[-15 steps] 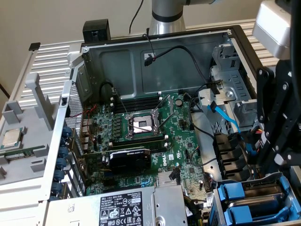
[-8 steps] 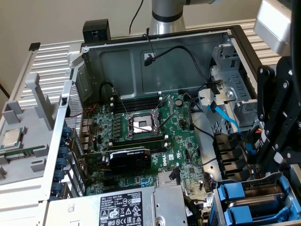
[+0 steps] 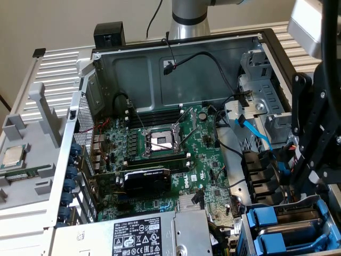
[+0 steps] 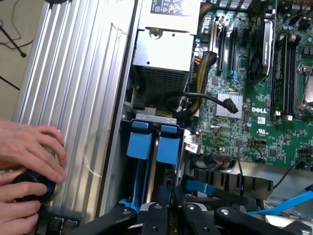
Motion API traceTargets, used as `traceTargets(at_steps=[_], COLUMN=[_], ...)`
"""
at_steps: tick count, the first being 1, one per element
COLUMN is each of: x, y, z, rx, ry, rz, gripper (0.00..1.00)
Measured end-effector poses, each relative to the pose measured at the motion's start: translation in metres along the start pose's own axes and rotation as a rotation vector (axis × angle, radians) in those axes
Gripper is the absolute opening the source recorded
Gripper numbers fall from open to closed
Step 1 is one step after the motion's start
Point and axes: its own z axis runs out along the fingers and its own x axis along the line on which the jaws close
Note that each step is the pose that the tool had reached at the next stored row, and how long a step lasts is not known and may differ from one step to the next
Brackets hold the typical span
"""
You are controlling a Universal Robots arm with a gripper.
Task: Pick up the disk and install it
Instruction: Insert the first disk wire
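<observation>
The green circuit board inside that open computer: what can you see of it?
The green circuit board lies flat on the floor of the open metal case. On it sits a silver-framed processor socket; beside that, a black card stands plugged in. A black cable reaches over it, and white DELL lettering shows.

A robotics lab bench for computer assembly: an open desktop case (image 3: 133, 69) with a bare motherboard (image 3: 210, 160), a robot arm's base (image 3: 189, 18) beyond its far wall, a person's hands (image 4: 27, 147) on a black knob (image 4: 33, 188).
</observation>
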Motion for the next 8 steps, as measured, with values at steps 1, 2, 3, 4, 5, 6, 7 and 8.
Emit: traceTargets(at_steps=[1, 2, 3, 4, 5, 6, 7, 8], x=[0.0, 0.0, 0.0, 0.0, 0.0, 0.0, 0.0, 0.0], y=[-0.0001, -0.0001, -0.0001, -0.0001, -0.0001, -0.0001, -0.0002, -0.0002], z=[0.0002, 0.0003, 0.0004, 0.0005, 0.0005, 0.0006, 0.0007, 0.0008], rx=[-0.0026, -0.0051, -0.0072, -0.0088, -0.0101, -0.0113, -0.0128, -0.0144], ry=[-0.0017, -0.0035, -0.0055, -0.0075, -0.0094, -0.0113, -0.0133, -0.0154], rz=[0.007, 0.016, 0.026, 0.036, 0.046, 0.055, 0.065, 0.075], gripper=[0.16, 0.16, 0.16, 0.16, 0.16, 0.16, 0.16, 0.16])
